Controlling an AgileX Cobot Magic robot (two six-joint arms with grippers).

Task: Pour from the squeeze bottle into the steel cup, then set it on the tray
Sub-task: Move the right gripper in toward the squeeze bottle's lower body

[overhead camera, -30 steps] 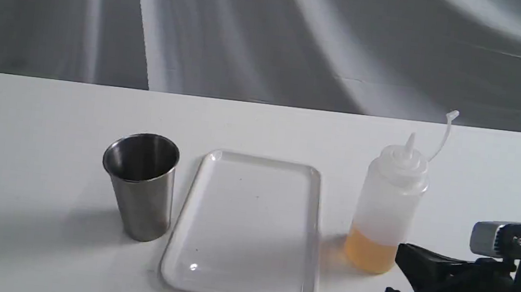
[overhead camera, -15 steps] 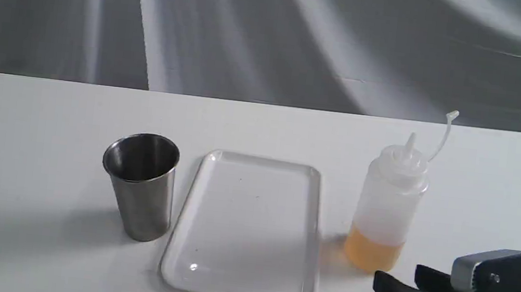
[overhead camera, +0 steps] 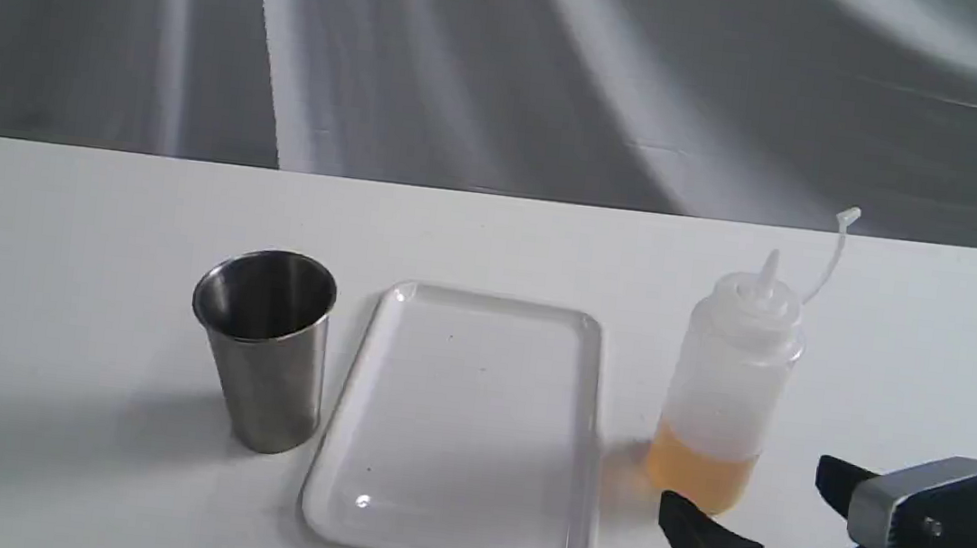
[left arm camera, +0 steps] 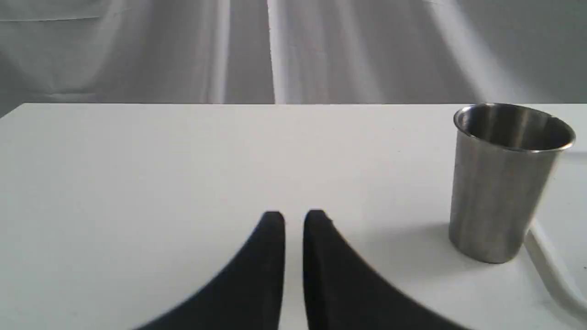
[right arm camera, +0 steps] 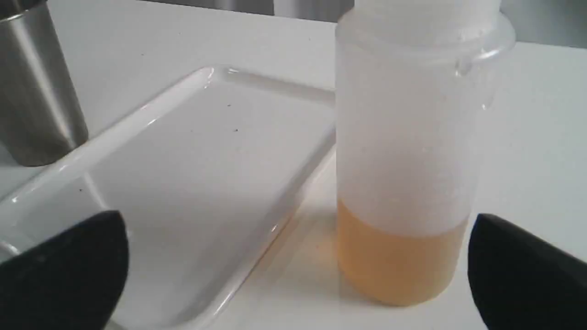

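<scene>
The squeeze bottle [overhead camera: 726,390] stands upright on the table, right of the tray [overhead camera: 463,426], with amber liquid in its bottom part and its cap strap sticking up. The steel cup [overhead camera: 262,350] stands upright left of the tray. My right gripper [overhead camera: 747,487] is open just in front of the bottle's base, touching nothing. In the right wrist view the gripper [right arm camera: 298,243] has its black fingers [right arm camera: 69,266] spread wide on either side of the bottle [right arm camera: 403,160]. My left gripper [left arm camera: 293,215] is shut and empty, well above the table to the left of the cup [left arm camera: 504,183].
The white table ends at a far edge [overhead camera: 497,191] against a grey draped backdrop. The tray [right arm camera: 197,160] is empty, and the cup [right arm camera: 36,91] stands beside its left side. A corner of the tray rim [left arm camera: 550,275] lies beside the cup.
My right gripper has gone from shut to wide open. It has dropped lower and its near finger has come forward level with the bottle's base. Bottle, cup and tray have not moved.
</scene>
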